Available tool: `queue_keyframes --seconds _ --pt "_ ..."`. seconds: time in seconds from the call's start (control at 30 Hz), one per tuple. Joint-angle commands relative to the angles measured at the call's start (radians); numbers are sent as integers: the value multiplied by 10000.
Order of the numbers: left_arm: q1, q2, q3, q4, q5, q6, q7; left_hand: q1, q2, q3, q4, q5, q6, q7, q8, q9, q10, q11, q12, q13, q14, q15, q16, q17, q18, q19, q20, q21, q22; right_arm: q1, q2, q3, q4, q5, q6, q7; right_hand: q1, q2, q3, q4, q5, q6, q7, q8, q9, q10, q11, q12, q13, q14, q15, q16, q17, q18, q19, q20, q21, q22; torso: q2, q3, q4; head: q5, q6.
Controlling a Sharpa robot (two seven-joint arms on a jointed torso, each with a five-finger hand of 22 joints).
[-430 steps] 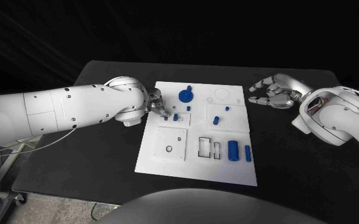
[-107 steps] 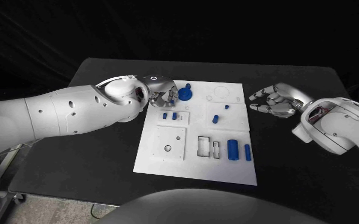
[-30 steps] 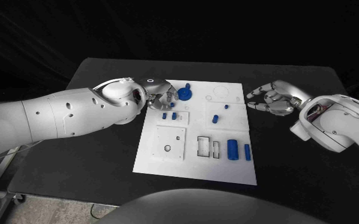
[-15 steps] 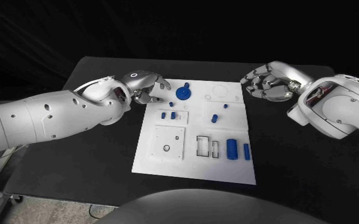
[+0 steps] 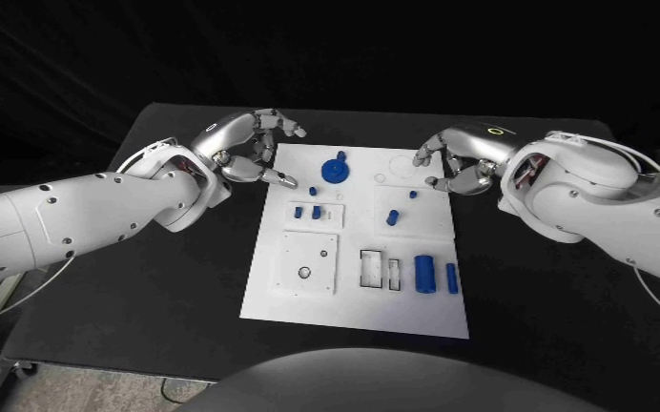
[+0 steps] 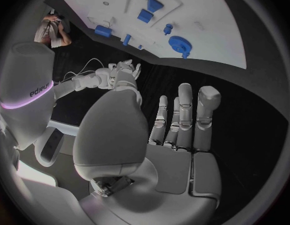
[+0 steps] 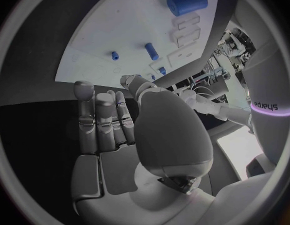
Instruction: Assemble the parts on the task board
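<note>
Left hand (image 5: 248, 148) has lifted off the task board (image 5: 360, 312) upper-left edge, both hands empty with fingers spread, right hand (image 5: 461, 157) upper right; board's long axis runs top-bottom mid-frame.

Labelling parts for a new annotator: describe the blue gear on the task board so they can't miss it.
Find the white task board mid-table, then its far edge between the two hands. The gear lies there left of centre, nearer the left hand. It is the only flat, toothed disc; the other blue parts are small pegs and cylinders.
</note>
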Motion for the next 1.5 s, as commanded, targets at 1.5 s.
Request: queue_keyframes --seconds 1.5 --pt "-28 284 -197 7 3312 830 1751 648 1680 1306 -74 505 -282 413 686 -657 175 234 350 -937 -155 258 -950 -954 283 -807 308 -1843 418 -1031 1307 26 -1441 -2291 -158 151 -129 305 -206 110 -576 1254 -102 -338 0 2169 -288 -580 -1644 712 -85 763 518 -140 1088 -127 886 837 -1 4 -22 -70 0"
